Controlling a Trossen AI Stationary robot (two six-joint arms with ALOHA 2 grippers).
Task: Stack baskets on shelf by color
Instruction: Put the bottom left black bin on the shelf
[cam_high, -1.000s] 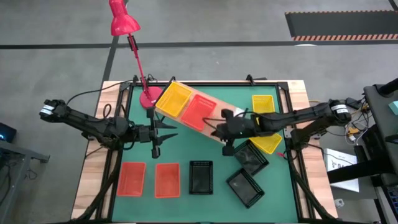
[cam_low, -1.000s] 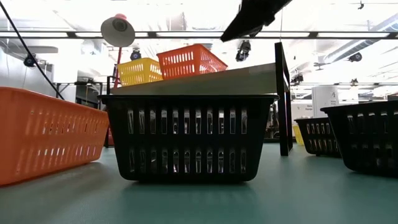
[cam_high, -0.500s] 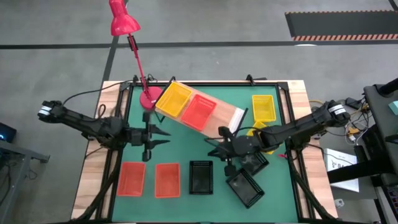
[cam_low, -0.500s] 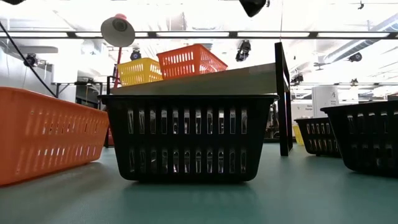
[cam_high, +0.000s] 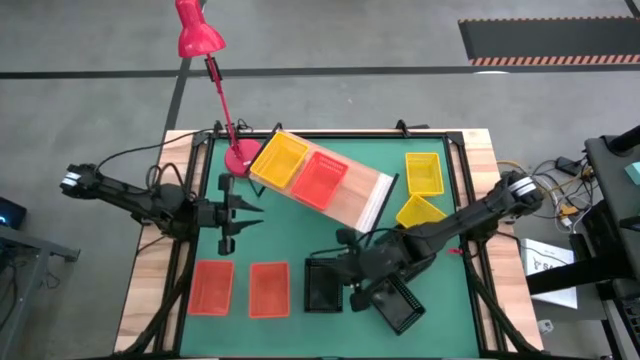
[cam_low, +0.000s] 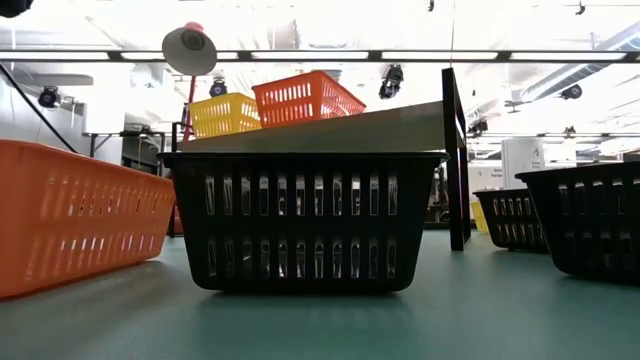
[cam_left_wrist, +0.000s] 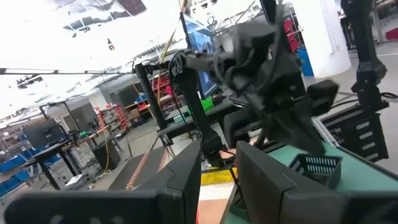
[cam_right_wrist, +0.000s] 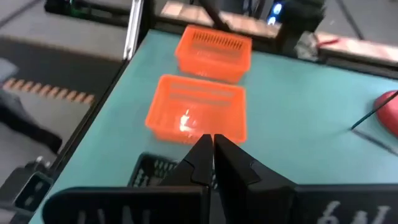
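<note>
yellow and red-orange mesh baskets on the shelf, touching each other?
Not touching, as far as the high view shows: the yellow plastic mesh basket and the red-orange plastic mesh basket sit side by side on the light-wood shelf, rims apart with a thin strip of plank visible between.

Overhead, a green table mat (cam_high: 300, 240) holds a slanted wooden shelf (cam_high: 352, 196) carrying a yellow basket (cam_high: 279, 160) and a red-orange basket (cam_high: 320, 178). The right gripper (cam_high: 350, 283), apparently closed, hovers over a black basket (cam_high: 322, 286). The left gripper (cam_high: 250, 213) hangs near a red lamp (cam_high: 198, 30).

Right gripper (cam_high: 349, 287) closed, raised; left gripper (cam_high: 243, 212) parted, raised
</note>
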